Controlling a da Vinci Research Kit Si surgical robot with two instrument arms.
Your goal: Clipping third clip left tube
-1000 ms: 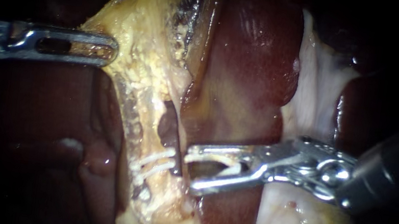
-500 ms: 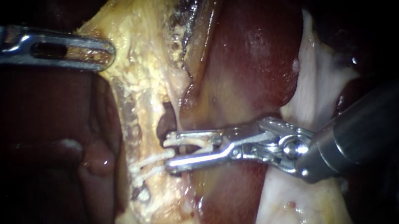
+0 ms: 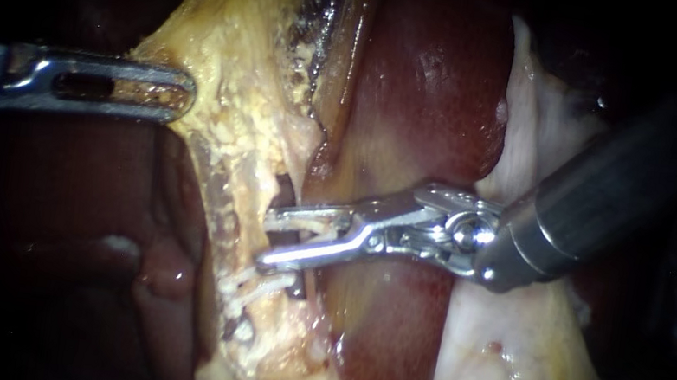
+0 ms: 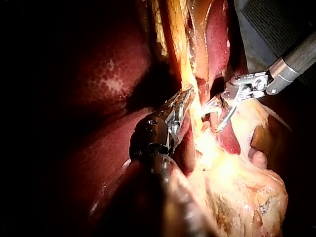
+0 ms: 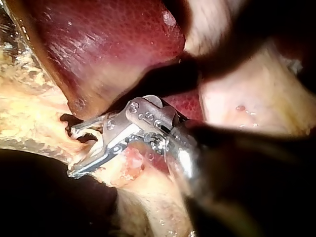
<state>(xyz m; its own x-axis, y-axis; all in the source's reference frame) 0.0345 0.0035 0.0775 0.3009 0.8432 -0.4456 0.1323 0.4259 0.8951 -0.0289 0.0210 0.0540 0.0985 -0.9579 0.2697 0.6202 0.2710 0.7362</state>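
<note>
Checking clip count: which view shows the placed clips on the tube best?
Endoscope view: two white clips cross the tube just below the right instrument. Neither wrist view shows them distinctly.

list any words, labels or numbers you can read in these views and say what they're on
None can be read in any view.
left instrument, holding the yellow tissue: no legible text.
right instrument: no legible text; the right wrist view shows only small round dots near its hinge.
liver, tube and clips: no writing.
</note>
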